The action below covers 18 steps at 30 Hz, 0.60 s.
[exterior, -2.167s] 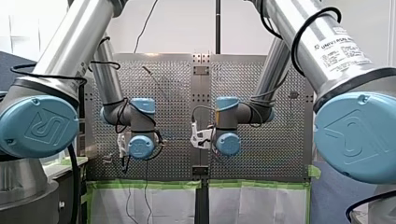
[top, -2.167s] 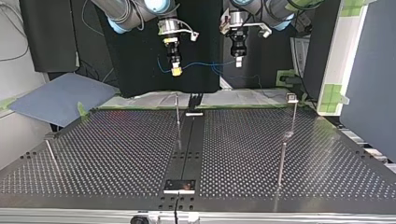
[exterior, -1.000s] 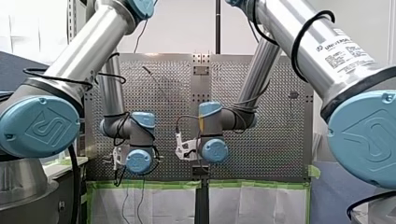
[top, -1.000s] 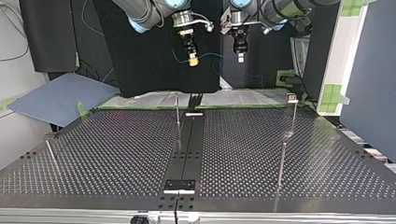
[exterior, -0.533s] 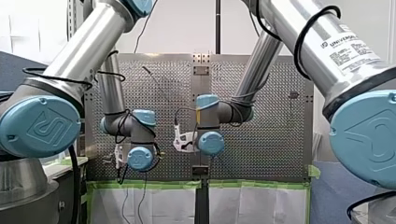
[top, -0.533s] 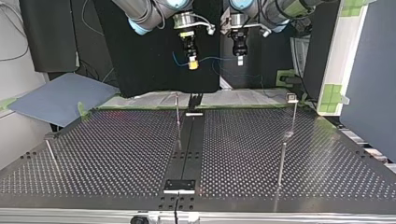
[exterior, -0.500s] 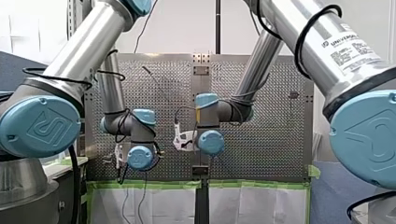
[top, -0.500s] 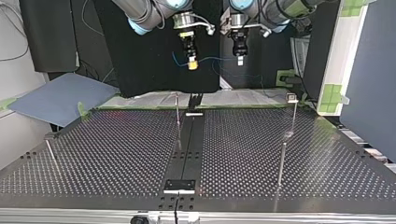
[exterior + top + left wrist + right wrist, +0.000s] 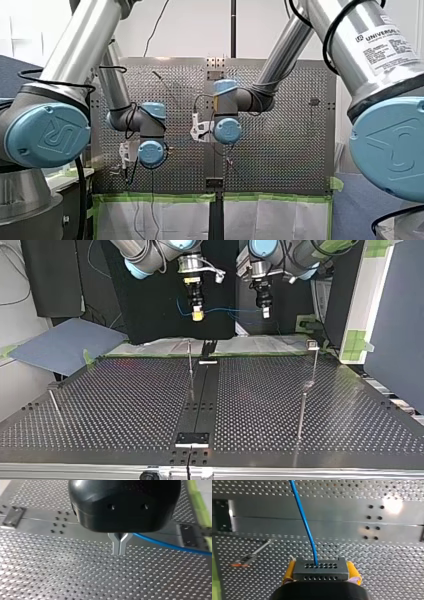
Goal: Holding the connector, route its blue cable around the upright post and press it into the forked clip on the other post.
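Two grippers up high, cable strung between them
R gripper (image 9: 198, 315): yellow pads clamped on the connector (image 9: 320, 569). L gripper (image 9: 119, 545): metal fingers closed, apparently nipping the blue cable (image 9: 227, 309), which runs crosswise in top view. You've got the upright post (image 9: 190, 360) below R, the forked clip (image 9: 313, 344) low on L's side, w/ wide room over the table (image 9: 125, 405) between posts

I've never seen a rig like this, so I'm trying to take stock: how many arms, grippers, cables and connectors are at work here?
Arms: 2, my left arm and my right arm
Grippers: 2, my left gripper and my right gripper
Cables: 1, the blue cable
Connectors: 1, the black connector
Total: 6
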### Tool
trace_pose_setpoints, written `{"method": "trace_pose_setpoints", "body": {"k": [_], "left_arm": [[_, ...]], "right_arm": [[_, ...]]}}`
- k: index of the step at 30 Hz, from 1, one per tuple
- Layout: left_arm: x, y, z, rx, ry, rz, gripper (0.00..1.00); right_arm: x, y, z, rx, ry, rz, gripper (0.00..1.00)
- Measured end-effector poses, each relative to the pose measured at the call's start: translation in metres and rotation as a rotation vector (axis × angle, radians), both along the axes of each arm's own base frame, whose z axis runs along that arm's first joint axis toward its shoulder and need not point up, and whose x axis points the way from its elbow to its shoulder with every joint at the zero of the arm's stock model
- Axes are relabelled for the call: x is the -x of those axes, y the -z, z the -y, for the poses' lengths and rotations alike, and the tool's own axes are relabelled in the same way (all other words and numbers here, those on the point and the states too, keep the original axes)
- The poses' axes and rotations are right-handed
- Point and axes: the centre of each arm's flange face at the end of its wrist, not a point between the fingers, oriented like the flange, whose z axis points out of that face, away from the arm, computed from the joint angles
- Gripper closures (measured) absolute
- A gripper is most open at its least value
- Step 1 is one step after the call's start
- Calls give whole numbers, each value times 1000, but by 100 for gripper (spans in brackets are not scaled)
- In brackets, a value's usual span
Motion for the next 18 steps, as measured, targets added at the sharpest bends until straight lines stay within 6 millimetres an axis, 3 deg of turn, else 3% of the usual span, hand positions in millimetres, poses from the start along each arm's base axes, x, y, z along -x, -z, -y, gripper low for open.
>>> {"method": "trace_pose_setpoints", "body": {"k": [8,18], "left_arm": [[-32,-45,7,39,-21,69,100],[-60,-103,-5,72,-129,138,100]], "right_arm": [[-6,-50,18,41,-15,40,100],[-14,-133,35,104,-67,107,100]]}}
